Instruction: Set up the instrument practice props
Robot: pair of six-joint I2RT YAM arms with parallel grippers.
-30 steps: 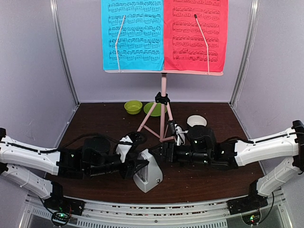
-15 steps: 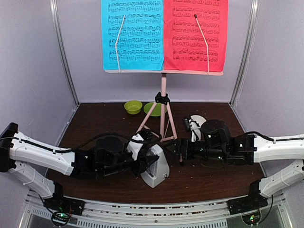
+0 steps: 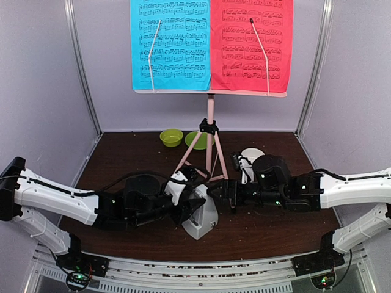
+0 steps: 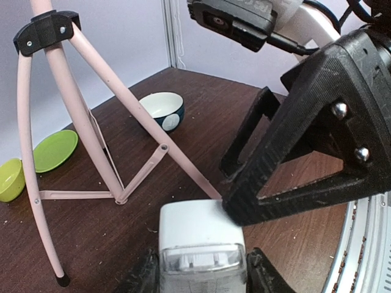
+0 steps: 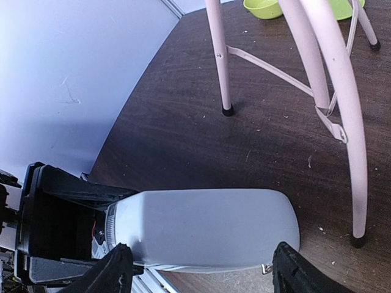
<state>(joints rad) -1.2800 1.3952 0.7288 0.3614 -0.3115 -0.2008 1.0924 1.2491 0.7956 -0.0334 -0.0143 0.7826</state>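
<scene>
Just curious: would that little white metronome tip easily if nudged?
Probably somewhat: the metronome is tall and tapers toward its top, though its wider base should help. Its smooth, glossy cover may be slippery to grip.

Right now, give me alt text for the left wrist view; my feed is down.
The white metronome sits clamped between the left fingers at bottom centre, with the black right fingers at its upper right corner. Behind stand the pink tripod legs, a white bowl and a green plate.
</scene>
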